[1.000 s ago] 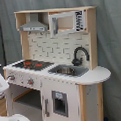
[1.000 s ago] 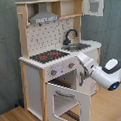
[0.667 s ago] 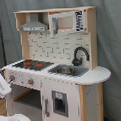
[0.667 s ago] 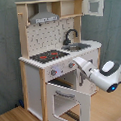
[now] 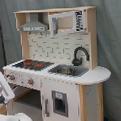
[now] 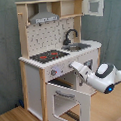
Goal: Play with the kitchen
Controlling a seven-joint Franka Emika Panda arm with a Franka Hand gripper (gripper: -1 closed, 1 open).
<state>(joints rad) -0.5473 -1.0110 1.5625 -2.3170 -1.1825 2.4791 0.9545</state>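
First exterior view: the kitchen [image 5: 57, 71] fills the frame; hob at the first exterior view's left, sink and faucet right. Second exterior view: oven door [image 6: 68, 99] hangs open; gripper [image 6: 72, 65] reaches the knob panel, finger state indiscernible.

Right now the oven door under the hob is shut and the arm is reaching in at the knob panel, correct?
Not quite. The oven door of the kitchen hangs open, swung outward, as the second exterior view shows. The rest holds: the arm reaches toward the knob panel below the hob.
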